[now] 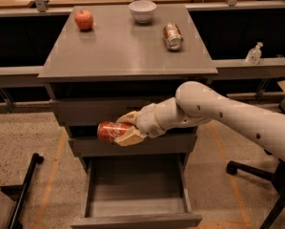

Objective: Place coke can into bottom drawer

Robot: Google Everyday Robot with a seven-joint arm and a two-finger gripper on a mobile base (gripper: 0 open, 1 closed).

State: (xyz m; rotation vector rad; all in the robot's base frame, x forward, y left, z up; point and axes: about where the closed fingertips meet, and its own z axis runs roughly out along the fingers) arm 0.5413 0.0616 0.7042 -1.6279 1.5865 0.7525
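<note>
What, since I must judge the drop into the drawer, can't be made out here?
Camera view:
- Coke can: right end hidden inside the claw, which is shut on it in front of the cabinet.
- Bottom drawer: front face cut off by the lower edge.
- Arm: base cut off by the right edge.
- Can's height above the drawer: no side view.

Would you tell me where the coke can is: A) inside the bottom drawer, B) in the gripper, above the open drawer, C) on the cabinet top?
B: the gripper holds the coke can sideways in front of the cabinet, above the pulled-out bottom drawer.
</note>
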